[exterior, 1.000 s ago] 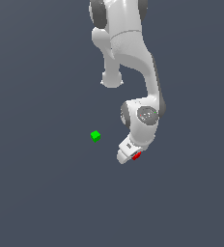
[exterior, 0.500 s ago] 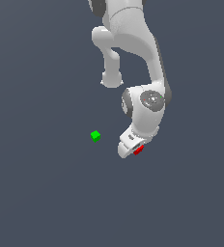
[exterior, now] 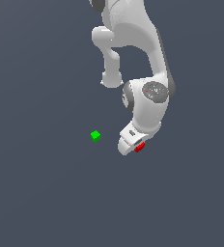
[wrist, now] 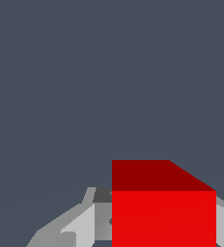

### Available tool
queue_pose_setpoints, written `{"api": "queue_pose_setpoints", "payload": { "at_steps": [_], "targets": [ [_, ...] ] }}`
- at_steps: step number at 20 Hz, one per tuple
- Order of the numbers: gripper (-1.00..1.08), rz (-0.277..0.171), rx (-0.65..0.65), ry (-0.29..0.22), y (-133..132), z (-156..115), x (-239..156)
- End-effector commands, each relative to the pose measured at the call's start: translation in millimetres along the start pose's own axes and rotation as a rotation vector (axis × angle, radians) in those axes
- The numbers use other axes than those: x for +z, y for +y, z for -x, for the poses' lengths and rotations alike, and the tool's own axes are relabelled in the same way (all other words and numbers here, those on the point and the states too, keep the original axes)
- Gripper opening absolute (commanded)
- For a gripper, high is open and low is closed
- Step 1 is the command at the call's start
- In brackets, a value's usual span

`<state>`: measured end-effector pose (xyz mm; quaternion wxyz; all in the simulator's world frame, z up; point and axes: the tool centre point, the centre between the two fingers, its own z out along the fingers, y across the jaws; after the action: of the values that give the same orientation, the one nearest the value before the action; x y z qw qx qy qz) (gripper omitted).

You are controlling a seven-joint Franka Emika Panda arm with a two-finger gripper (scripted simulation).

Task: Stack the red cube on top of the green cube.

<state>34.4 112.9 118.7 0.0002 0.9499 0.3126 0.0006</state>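
Observation:
In the wrist view the red cube [wrist: 163,212] fills the space between my gripper's [wrist: 162,226] two grey fingers [wrist: 92,223], which press against its sides. From the exterior view the same red cube [exterior: 140,147] peeks out under the white hand, my gripper [exterior: 134,146] shut on it. The green cube [exterior: 95,136] lies alone on the dark floor, toward the exterior view's left of the hand and about a hand's width away. It does not show in the wrist view.
A plain dark grey floor [exterior: 46,193] spreads in every direction. The white arm [exterior: 133,38] reaches down from the top of the exterior view.
The hand and the red cube in it have risen slightly, and the wrist joint has moved up and toward the exterior view's right. The green cube has stayed put.

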Motion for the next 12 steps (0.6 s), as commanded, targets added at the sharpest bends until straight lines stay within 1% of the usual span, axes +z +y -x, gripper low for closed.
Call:
{"api": "queue_pose_setpoints", "payload": {
  "at_steps": [1,7,12],
  "targets": [
    [-1.00,0.000,0.000,0.000,0.4,0.9,0.4],
    [-1.00,0.000,0.000,0.000,6.2,14.1,3.8],
    [-1.00,0.000,0.001,0.000,17.6,39.1,10.5]
  ]
}}
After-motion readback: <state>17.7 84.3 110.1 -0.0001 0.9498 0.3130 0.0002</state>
